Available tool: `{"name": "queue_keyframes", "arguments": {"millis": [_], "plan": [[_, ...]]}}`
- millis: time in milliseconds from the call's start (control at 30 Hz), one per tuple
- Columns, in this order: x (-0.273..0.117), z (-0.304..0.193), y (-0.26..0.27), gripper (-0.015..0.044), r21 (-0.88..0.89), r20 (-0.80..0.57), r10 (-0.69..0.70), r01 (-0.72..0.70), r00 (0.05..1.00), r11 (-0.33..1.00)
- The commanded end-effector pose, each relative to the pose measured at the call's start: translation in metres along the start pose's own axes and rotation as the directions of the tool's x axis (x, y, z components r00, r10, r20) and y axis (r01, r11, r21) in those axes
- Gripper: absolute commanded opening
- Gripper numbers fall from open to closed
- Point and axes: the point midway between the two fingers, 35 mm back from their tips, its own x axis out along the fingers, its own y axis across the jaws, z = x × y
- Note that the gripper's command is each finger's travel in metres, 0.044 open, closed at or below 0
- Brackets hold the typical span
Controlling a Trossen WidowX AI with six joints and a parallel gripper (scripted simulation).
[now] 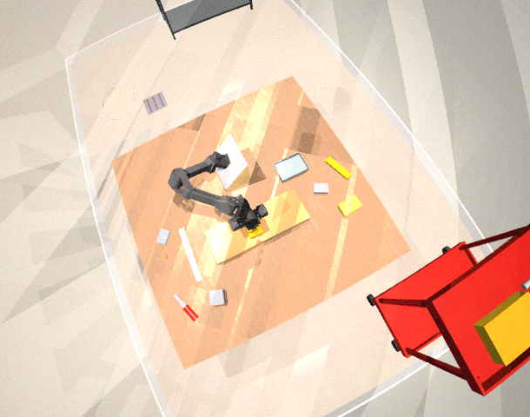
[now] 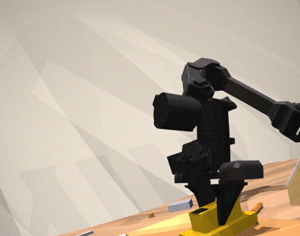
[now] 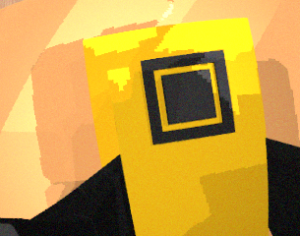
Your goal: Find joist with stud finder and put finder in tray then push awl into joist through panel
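Note:
My gripper (image 1: 254,227) (image 2: 213,215) (image 3: 187,152) points down and is shut on the yellow stud finder (image 1: 255,232) (image 2: 204,221) (image 3: 164,162). The stud finder is upright over the pale floor panel (image 1: 285,213) (image 2: 285,226), near its middle; whether its base touches is hard to tell. Its square display is dark, with a yellow outline, in the wrist view. The shallow glassy tray (image 1: 295,175) lies beyond the panel's far right end. An orange handle (image 2: 257,207), apparently the awl's, lies behind the stud finder in the exterior view; its metal part is hidden.
A white slanted board (image 1: 231,156) stands by the arm's base. A white strip (image 1: 190,254), a red-handled tool (image 1: 186,307) and a grey block (image 1: 217,297) lie left. A yellow bar (image 1: 338,168) and a yellow block (image 1: 349,205) lie right. A red cart (image 1: 427,296) stands outside.

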Motion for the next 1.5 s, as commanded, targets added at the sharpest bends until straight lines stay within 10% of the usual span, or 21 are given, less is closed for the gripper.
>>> {"name": "queue_keyframes", "arguments": {"millis": [0,1467], "plan": [[0.000,0.000,0.010,0.0000,-0.002,0.000,0.003,-0.003,1.000,1.000],[-0.001,0.000,0.094,0.0000,0.001,0.001,0.007,-0.007,1.000,1.000]]}}
